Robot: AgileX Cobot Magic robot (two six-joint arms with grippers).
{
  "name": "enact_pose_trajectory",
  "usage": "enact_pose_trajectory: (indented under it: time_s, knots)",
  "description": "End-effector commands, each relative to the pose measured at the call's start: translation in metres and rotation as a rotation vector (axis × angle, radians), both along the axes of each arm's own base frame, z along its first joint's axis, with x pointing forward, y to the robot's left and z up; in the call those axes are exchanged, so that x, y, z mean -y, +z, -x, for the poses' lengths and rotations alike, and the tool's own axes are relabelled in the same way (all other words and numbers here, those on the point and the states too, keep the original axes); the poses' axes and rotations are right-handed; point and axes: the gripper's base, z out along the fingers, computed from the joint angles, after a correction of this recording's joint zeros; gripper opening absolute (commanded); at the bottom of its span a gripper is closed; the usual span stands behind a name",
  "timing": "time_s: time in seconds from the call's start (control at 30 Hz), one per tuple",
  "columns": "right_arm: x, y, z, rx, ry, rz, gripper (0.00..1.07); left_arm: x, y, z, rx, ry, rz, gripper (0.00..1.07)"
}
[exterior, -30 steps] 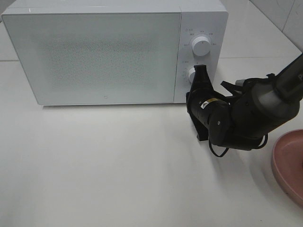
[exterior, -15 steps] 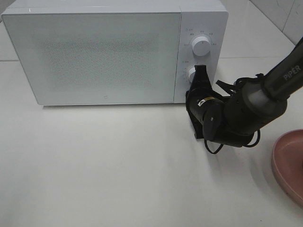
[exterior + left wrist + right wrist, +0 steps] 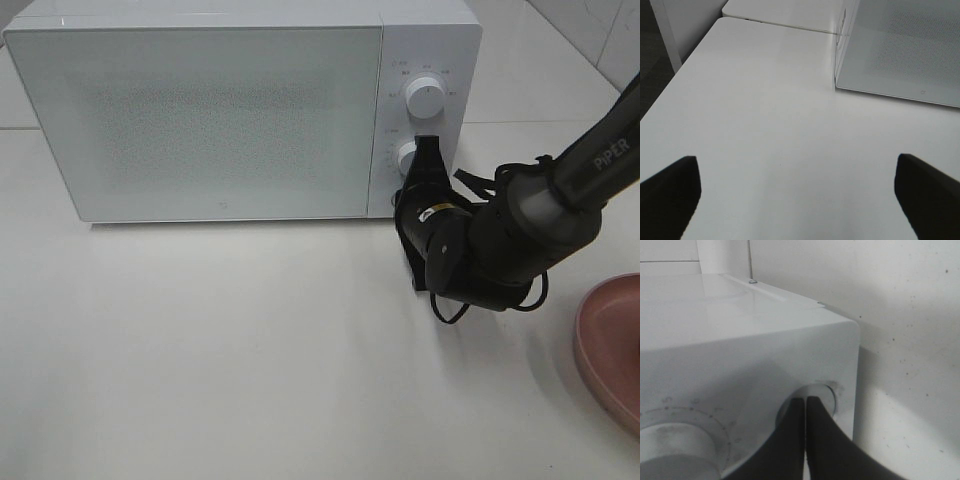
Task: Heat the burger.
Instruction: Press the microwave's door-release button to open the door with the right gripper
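At the microwave's controls: the right end effector (image 3: pixel 425 147) has its tips pressed together, and they rest against the lower button (image 3: pixel 404 157); the right wrist view shows the two tips meeting on that button's rim.
Left end effector (image 3: pixel 799 192): spread wide, hanging over bare counter (image 3: pixel 250 350) beside the microwave (image 3: pixel 230 120), holding nothing.
Burger: not visible in any view. The door (image 3: pixel 200 120) is shut and its speckled panel hides the inside. No burger shows on the part of the pink plate (image 3: pixel 610 350) that is in view, but it is probably still outside.
Step in hand: most likely opening the door with the lower button; the upper knob (image 3: pixel 426 96) is untouched.
How the burger will handle: judged soft and light, a loose stack whose layers slide apart if squeezed or tipped, and warm and limper once heated.
Where to hold: low on the bun's sides with a gentle, level pinch.
Writing: "PIPER" in white on the right arm (image 3: pixel 612 152); the marks around the controls and the small logo on the door are too small to read.
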Motion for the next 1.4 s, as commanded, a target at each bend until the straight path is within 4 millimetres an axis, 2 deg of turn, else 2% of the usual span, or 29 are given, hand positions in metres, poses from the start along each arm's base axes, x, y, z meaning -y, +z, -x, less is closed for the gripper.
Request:
enact_pose_trajectory:
  time_s: [0.03,0.3,0.6,0.83,1.4]
  knots:
    - [0.001,0.014,-0.006,0.072,-0.012,0.0,0.0,0.0,0.0,0.002,0.023,-0.006,0.006,0.98]
    - [-0.004,0.02,-0.014,0.098,-0.013,-0.02,0.0,0.0,0.0,0.002,0.023,-0.006,0.006,0.98]
    - [-0.005,0.026,-0.026,0.209,-0.05,-0.015,0.0,0.0,0.0,0.002,0.023,-0.006,0.006,0.98]
    - [0.002,0.046,-0.046,0.349,-0.06,0.03,0.0,0.0,0.0,0.002,0.023,-0.006,0.006,0.98]
    - [0.005,0.046,-0.049,0.343,-0.062,0.031,0.0,0.0,0.0,0.002,0.023,-0.006,0.006,0.98]
